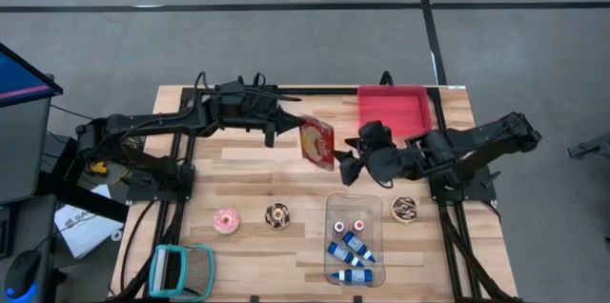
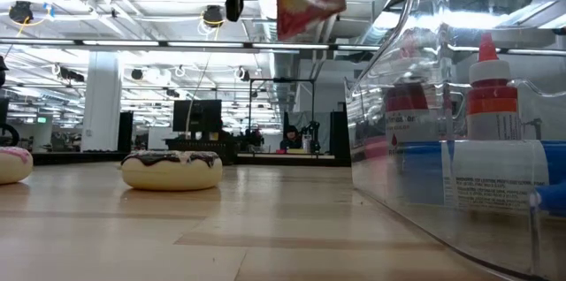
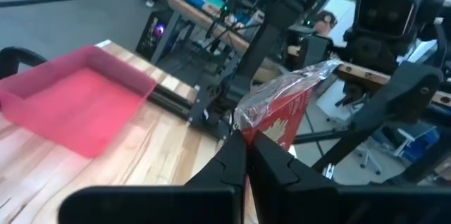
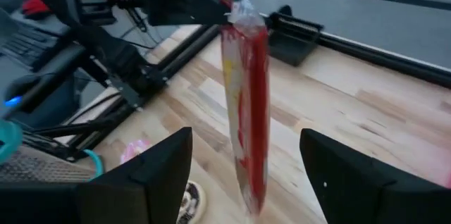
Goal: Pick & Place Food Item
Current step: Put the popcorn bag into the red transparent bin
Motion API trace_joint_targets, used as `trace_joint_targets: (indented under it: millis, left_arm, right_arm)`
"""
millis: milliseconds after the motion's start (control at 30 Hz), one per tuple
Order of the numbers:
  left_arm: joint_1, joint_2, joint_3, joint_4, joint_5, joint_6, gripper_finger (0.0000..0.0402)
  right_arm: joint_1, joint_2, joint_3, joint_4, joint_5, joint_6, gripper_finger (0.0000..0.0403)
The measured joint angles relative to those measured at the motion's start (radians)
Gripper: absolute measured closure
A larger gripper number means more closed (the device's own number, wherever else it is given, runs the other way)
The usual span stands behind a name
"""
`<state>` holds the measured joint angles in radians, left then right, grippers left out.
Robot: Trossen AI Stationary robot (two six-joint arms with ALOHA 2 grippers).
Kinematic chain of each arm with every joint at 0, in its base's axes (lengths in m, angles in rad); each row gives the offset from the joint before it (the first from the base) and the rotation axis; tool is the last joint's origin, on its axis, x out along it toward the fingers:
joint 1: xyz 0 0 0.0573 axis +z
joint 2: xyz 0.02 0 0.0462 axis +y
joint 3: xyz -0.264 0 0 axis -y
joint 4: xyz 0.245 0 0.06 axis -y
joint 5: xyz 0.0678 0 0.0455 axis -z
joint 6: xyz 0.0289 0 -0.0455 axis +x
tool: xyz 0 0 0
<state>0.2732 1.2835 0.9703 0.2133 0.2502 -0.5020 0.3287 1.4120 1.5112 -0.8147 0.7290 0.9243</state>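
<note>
I see the left gripper (image 1: 297, 128) raised above the middle of the bench (image 1: 248, 165), fingers pressed together on the top edge of a red snack packet (image 1: 317, 143). The packet hangs clear of the wood, near the red tray (image 1: 393, 110) at the far edge. The right gripper (image 1: 349, 165) stands just beside the packet, fingers (image 4: 151, 175) spread wide to either side of it without touching. Three donuts (image 1: 277, 215) lie near the front edge.

Overhead camera looks straight down; table-level one (very low) shares the chocolate doughnut (image 1: 277, 215).
</note>
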Motion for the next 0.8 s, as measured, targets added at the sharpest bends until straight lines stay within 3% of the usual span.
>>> trace_joint_targets:
  millis: [567,800]
  left_arm:
    - [-0.007,0.000,0.000,0.038,-0.010,-0.007,0.0401]
    - [-0.007,0.000,0.000,0.039,-0.008,-0.008,0.0401]
  right_arm:
    - [-0.166,0.020,0.002,0.206,-0.135,-0.195,0.0152]
    - [-0.200,0.059,0.001,0.227,-0.211,-0.218,0.0221]
